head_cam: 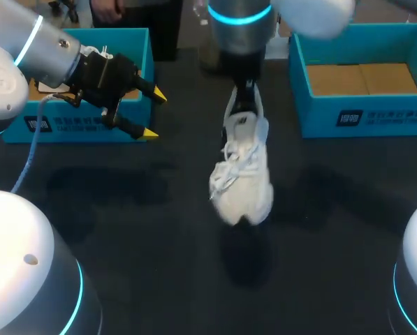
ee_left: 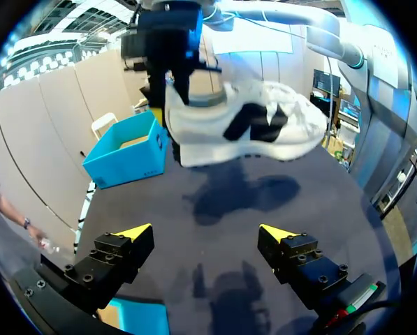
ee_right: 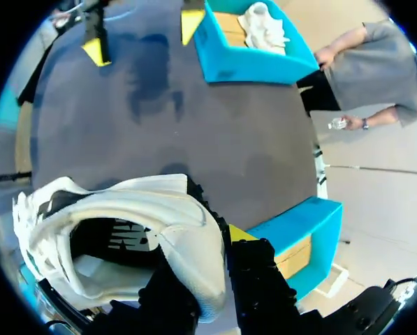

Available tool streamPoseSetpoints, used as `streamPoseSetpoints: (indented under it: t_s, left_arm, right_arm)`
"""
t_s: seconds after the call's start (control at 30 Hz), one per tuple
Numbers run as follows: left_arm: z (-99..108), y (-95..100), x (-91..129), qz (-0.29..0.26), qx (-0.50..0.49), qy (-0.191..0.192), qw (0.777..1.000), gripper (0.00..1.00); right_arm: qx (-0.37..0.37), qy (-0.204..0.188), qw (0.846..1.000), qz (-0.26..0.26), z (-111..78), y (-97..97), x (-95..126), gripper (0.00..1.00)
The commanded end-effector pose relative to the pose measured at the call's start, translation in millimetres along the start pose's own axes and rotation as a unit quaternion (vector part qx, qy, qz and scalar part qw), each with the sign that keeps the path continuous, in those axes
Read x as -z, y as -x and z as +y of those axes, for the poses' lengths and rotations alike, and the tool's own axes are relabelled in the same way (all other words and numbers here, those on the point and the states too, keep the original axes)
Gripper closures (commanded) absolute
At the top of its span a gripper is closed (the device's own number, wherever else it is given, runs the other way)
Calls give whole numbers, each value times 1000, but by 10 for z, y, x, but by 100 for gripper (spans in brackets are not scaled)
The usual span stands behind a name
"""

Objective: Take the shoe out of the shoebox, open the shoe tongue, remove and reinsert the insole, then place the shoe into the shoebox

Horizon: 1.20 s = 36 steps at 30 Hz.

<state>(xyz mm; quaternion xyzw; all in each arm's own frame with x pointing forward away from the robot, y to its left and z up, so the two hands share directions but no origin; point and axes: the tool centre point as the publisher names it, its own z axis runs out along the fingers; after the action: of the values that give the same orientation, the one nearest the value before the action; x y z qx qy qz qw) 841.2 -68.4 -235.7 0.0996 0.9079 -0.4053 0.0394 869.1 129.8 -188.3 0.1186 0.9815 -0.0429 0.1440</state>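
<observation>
A white shoe [head_cam: 243, 171] with a dark side logo hangs roughly level above the middle of the black table [head_cam: 124, 209]. My right gripper [head_cam: 244, 94] is shut on its heel collar. In the right wrist view one finger [ee_right: 253, 272] lies outside the heel of the shoe [ee_right: 124, 237], and the other is hidden inside it. My left gripper [head_cam: 152, 114] stands open in front of the left blue shoebox [head_cam: 89, 129], holding nothing. In its own view the left gripper [ee_left: 205, 232] faces the side of the raised shoe [ee_left: 250, 129] from a distance.
The left shoebox [ee_right: 253, 59] holds a second white shoe [ee_right: 264, 28]. The right blue shoebox [head_cam: 362, 115], with a bare cardboard floor, stands at the back right. It appears as the shoebox [ee_left: 128, 157] beyond the raised shoe in the left wrist view.
</observation>
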Motion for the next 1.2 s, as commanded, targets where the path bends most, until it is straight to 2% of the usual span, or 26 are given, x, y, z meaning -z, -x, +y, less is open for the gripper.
streamPoseSetpoints:
  t_s: [0.03, 0.07, 0.1, 0.17, 0.9, 1.03, 1.2]
  left_arm:
    - [-1, -9, 5, 0, 0, 2, 1000, 0]
    - [-1, -9, 5, 0, 0, 2, 1000, 0]
    - [-1, -9, 5, 0, 0, 2, 1000, 0]
    - [-1, -9, 5, 0, 0, 2, 1000, 0]
    - [-1, -9, 5, 0, 0, 2, 1000, 0]
    - [-1, -9, 5, 0, 0, 2, 1000, 0]
    - [-1, -9, 5, 0, 0, 2, 1000, 0]
  right_arm:
    - [73, 33, 997, 8, -104, 74, 398, 100]
    - [112, 40, 993, 10, -89, 68, 428, 100]
    - [96, 14, 995, 3, -96, 71, 453, 100]
    - [73, 31, 997, -2, -112, 67, 508, 100]
    - [73, 31, 997, -2, -112, 67, 508, 100]
    - [64, 41, 997, 10, -199, 282, 443, 100]
    - [100, 43, 994, 16, -350, 637, 318, 100]
